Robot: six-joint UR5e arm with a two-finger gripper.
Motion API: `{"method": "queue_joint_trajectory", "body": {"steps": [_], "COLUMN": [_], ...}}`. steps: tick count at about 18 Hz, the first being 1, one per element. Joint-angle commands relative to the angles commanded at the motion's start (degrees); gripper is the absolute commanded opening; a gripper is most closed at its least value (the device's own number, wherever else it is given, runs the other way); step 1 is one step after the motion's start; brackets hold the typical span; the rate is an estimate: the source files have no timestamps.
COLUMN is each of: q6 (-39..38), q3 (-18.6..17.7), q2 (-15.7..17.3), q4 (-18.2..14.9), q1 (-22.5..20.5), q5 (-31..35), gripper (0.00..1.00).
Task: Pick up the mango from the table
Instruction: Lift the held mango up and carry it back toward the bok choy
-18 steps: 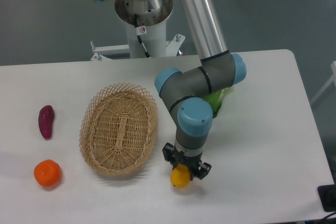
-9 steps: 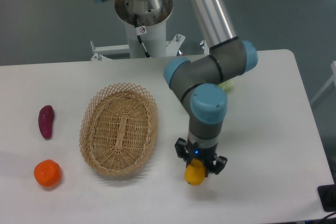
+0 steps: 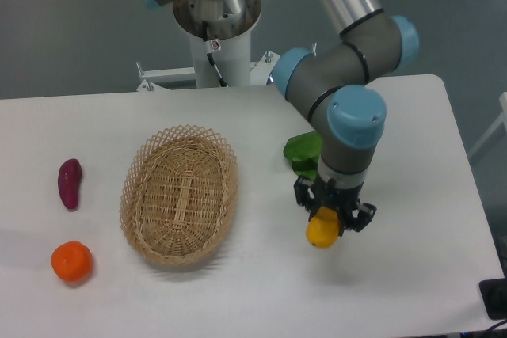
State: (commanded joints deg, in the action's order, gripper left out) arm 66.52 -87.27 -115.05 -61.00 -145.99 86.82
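Gripper [image 3: 333, 217]: you have it clamped on the mango [image 3: 322, 231] — fingers either side of the fruit's top.
Mango: over the table [image 3: 412, 156], right of the wicker basket [image 3: 180, 194].
Green item [image 3: 303, 150]: just behind the wrist.
Left edge: purple sweet potato [image 3: 70, 183] — orange fruit [image 3: 72, 261] below.
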Motion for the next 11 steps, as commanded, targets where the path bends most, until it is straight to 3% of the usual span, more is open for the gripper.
{"method": "queue_joint_trajectory", "body": {"steps": [2, 11], "q6": [0.9, 6.2], "q3": [0.2, -0.5], "q2": [0.1, 1.5], "q4": [-0.4, -0.1], "q1": [-0.1, -1.9], "q5": [2.6, 3.3], "gripper": [0.35, 0.38]}}
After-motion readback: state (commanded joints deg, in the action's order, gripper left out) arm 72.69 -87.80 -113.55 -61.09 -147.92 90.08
